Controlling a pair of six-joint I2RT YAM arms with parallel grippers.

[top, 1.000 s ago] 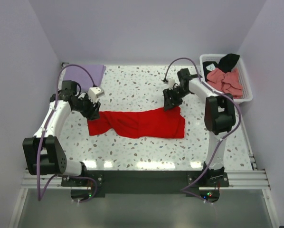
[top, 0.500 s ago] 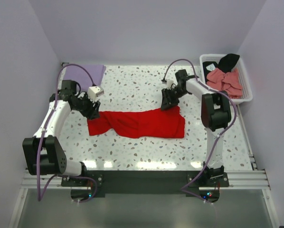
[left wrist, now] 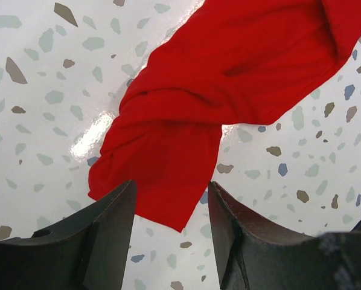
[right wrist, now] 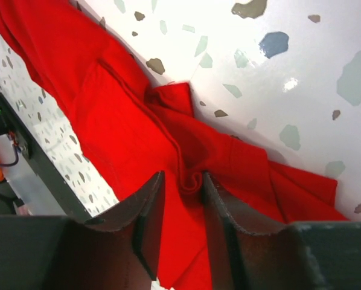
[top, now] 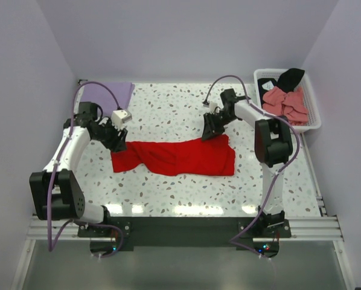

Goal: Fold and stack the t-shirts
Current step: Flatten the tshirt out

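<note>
Pale lavender walls (top: 186, 36), speckled white tabletop (top: 168, 112), glossy glare

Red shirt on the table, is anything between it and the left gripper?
Nothing visible. The left gripper hangs open right over the red t-shirt at its left end, and the cloth's edge shows between its fingers in the left wrist view. Only bare speckled table lies around that end.

The t-shirt (top: 180, 157) is bright red. The table (top: 168, 112) is white terrazzo (grey, brown and blue flecks).
</note>
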